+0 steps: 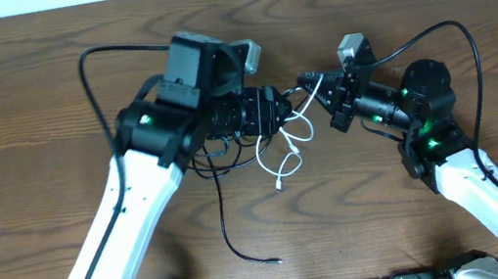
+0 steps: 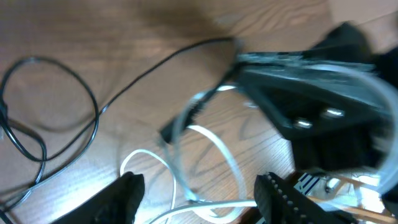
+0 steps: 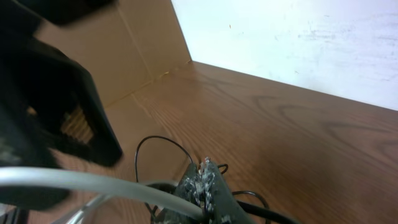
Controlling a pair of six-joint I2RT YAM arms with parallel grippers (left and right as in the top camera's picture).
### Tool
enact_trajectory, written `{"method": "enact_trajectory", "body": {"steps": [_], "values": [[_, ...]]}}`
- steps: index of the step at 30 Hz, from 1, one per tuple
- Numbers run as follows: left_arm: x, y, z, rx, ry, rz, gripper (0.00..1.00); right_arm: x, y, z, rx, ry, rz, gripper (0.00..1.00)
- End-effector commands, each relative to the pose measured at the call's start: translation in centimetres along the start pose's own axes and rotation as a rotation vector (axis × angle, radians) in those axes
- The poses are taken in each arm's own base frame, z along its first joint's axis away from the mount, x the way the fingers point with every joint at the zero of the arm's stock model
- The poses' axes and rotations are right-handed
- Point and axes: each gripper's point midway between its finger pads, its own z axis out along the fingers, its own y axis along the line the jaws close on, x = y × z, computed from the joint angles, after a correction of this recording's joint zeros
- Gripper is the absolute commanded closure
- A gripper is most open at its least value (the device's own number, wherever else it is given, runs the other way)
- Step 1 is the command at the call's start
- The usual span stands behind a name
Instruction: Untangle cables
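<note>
Table (image 1: 27, 113) centre, and both arms meet over the snarl. We see the right fingers (image 3: 202, 183) pressed together, apparently pinching the white cable (image 2: 219, 144) partway along to anchor it. The left fingers (image 2: 124, 196) stand apart, straddling its loops, seemingly lining up a grip to draw it clear of the black cables (image 2: 143, 76) just beside.

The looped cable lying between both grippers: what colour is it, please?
White; the cable shows best in the overhead view.
</note>
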Motion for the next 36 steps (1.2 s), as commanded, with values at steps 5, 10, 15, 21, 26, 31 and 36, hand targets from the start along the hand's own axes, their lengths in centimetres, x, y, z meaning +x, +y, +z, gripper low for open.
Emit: {"method": "enact_trajectory", "body": {"steps": [5,10,15,21,26,31,36], "values": [[1.5,2.0,1.9,-0.056,0.097,-0.062,0.53,0.0,0.3,0.1,-0.015,0.003,-0.009,0.99],[2.2,2.2,1.8,-0.067,0.123,-0.075,0.74,0.0,0.3,0.1,-0.014,0.004,-0.007,0.99],[2.7,2.8,1.6,-0.089,0.139,-0.088,0.86,0.4,0.2,0.1,-0.01,0.017,0.004,0.99],[2.8,4.9,0.8,-0.147,0.144,-0.132,0.92,0.6,0.1,0.1,-0.003,0.024,0.012,0.99],[2.5,9.4,-1.1,-0.301,0.118,-0.198,0.92,0.6,0.0,0.1,0.0,0.025,0.014,0.99],[1.8,10.3,-2.3,-0.276,0.082,-0.249,0.93,0.7,0.0,0.1,0.001,0.029,0.017,0.99],[0.7,8.2,-3.5,-0.104,0.038,-0.214,0.93,1.3,-0.4,0.1,0.019,0.049,0.038,0.99]]}}
